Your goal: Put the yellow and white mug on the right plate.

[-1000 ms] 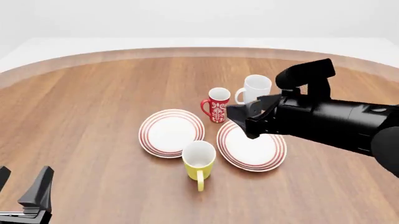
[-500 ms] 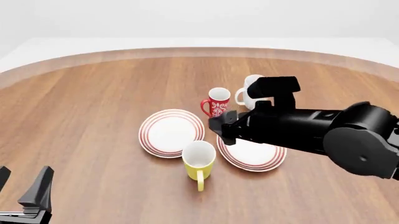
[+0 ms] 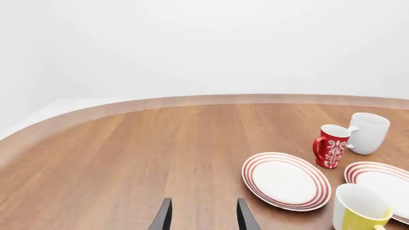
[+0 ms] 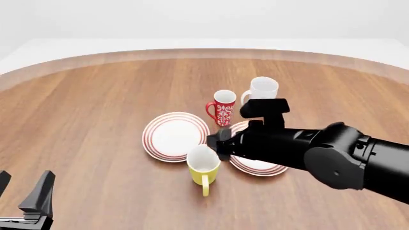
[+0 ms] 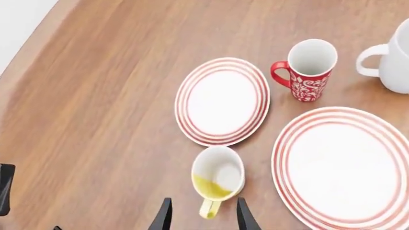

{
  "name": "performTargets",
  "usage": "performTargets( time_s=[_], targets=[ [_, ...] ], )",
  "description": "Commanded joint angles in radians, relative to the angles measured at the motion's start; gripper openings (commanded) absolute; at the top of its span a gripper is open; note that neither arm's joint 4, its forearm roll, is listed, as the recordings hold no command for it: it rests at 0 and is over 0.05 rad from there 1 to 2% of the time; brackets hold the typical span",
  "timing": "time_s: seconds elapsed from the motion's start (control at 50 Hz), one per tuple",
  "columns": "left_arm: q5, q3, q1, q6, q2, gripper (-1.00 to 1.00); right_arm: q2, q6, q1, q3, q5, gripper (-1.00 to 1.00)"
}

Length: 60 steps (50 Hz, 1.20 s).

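**Right end effector poised over the yellow mug**

The right end effector (image 4: 219, 142) hangs just above and to the right of the yellow and white mug (image 4: 204, 164), its fingers parted and holding nothing; in the right wrist view the two fingertips (image 5: 162, 216) straddle the mug's handle from above, and no contact can be seen. The black arm behind it reaches in from the right and covers much of the right plate (image 4: 277, 166).

The mug stands upright on the tabletop (image 4: 96, 120), handle towards the near edge, in the gap between the near rims of the two ringed plates. It sits just beside the right plate, not on it. The left plate (image 4: 175, 135) lies bare just beyond it to the left.

Farther off, the red-and-white patterned mug (image 4: 223, 108) stands between the plates' far edges, with the white mug (image 4: 261, 89) to its right.

The left end effector (image 4: 26, 203) rests at the near left corner, fingers apart and empty, well away from everything.
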Motion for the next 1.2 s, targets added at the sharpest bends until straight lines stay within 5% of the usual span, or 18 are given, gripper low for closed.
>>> performTargets(
  time_s=[0.02, 0.58, 1.2],
  targets=[
    [0.0, 0.0, 0.0, 0.0, 0.0, 1.0, 0.034, 0.021, -0.001, 0.052, -0.069, 1.0],
    [0.0, 0.0, 0.0, 0.0, 0.0, 1.0, 0.182, 0.105, 0.041, 0.156, -0.282, 1.0],
    [0.0, 0.0, 0.0, 0.0, 0.0, 1.0, 0.306, 0.169, 0.088, 0.187, -0.412, 1.0]
  ],
)
